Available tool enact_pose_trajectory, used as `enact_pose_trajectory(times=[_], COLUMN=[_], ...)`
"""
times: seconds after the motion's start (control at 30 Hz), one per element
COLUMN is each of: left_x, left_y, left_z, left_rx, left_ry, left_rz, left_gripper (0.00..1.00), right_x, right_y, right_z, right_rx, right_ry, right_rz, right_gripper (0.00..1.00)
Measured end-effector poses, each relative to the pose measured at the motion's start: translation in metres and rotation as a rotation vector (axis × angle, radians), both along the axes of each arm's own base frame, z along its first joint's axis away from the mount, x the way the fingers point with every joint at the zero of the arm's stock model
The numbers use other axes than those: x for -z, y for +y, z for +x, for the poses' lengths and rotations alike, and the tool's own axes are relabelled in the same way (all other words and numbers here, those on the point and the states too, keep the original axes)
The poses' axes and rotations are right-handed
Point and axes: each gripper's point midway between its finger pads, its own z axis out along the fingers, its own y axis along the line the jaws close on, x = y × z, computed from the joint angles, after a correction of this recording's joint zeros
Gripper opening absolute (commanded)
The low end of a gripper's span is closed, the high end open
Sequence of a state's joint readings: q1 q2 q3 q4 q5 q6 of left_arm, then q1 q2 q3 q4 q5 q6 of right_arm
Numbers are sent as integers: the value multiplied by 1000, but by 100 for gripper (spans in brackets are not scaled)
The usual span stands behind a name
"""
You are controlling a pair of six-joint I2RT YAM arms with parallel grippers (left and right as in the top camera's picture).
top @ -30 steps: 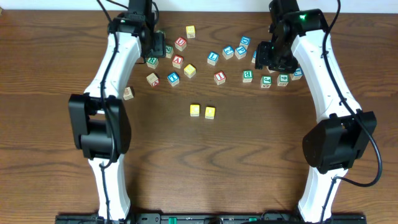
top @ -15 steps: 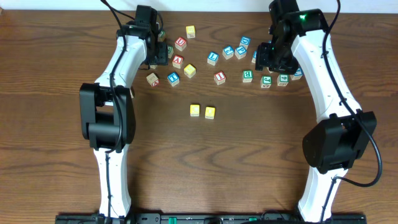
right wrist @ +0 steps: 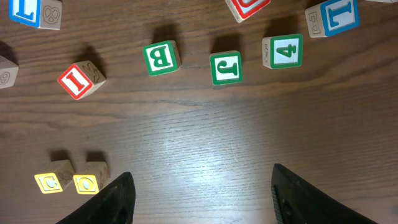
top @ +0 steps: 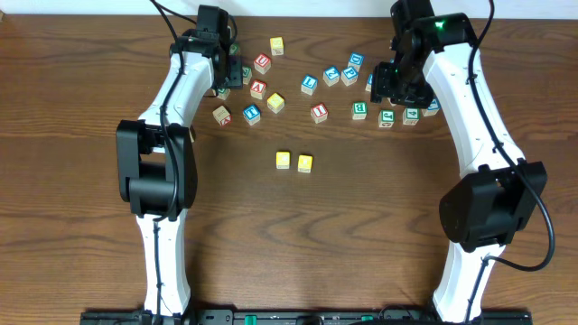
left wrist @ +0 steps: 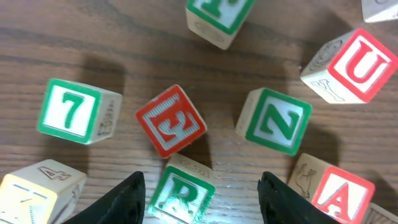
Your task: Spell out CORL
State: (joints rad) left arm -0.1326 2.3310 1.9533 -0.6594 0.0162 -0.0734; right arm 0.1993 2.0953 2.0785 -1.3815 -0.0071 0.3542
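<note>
TWO ARMS, HALF A WORD: On the table [top: 289, 244], your left arm [top: 176, 90] reaches into the scatter of cubes by the far-left corner, while the right arm [top: 470, 99] hangs over the far-right scatter.

The left gripper [left wrist: 201, 179] stands spread astride the green R [left wrist: 181, 196]. It has one finger on each flank and a gap shows on at least one side, so nothing is pinched yet. The straddle suggests R is the letter you mean to lift next.

The right gripper [right wrist: 200, 173] is spread too and empty, over bare wood on the near side of its cluster. It is likely held clear until L is wanted.

The two yellow cubes [top: 284, 161] sit side by side, just apart, at mid-table and well clear of both scatters. From the right wrist they appear to read C and O, which would leave the word half laid, with open wood to their right for the rest. The blue L [top: 309, 84] lies toward the far edge, between the two arms.

Crowding is your trouble at R. The red E [left wrist: 171, 121] sits close against its far corner, the green N [left wrist: 277, 121] and red A [left wrist: 336, 193] crowd one finger, and a green 7 [left wrist: 71, 111] lies off beyond the other. Closing may nudge E.

Near the right gripper, a red I [right wrist: 81, 79], green B [right wrist: 161, 57] and green J [right wrist: 225, 67] stand apart from one another, and none blocks it.
</note>
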Motion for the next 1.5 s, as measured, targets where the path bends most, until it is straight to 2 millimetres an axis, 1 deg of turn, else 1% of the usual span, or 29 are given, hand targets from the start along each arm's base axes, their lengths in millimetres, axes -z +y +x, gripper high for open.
enact_pose_trajectory(times=[0.13, 0.33, 0.4, 0.47, 0.6, 0.73, 0.9, 0.93, 1.33, 1.5], left_x=[3, 23, 26, 27, 27, 28, 30, 30, 31, 24], left_y=[1, 3, 3, 3, 4, 4, 5, 5, 5, 5], left_z=[2, -1, -2, -2, -2, -4, -8, -9, -11, -12], left_rx=[-2, -6, -7, -8, -8, -6, -5, -6, -5, -5], left_ry=[-5, 32, 39, 40, 42, 48, 69, 73, 82, 78], left_rz=[5, 18, 20, 20, 23, 26, 29, 30, 30, 30], left_gripper=[57, 57, 56, 50, 43, 39, 37, 34, 33, 33], right_x=[0, 0, 1, 1, 1, 1, 1, 1, 1, 0], right_y=[0, -1, -1, -1, -1, -1, -1, -1, -1, -1], right_z=[-1, -3, -3, -3, -3, -3, -3, -3, -3, -3], right_rx=[0, 0, 0, 0, 0, 0, 0, 0, 0, 0], right_ry=[6, 11, 13, 13, 13, 13, 13, 13, 13, 11], right_rz=[-1, -2, -3, -3, -3, -3, -3, -3, -3, -2], right_gripper=[64, 64, 65, 65, 65, 65, 65, 65, 66, 66])
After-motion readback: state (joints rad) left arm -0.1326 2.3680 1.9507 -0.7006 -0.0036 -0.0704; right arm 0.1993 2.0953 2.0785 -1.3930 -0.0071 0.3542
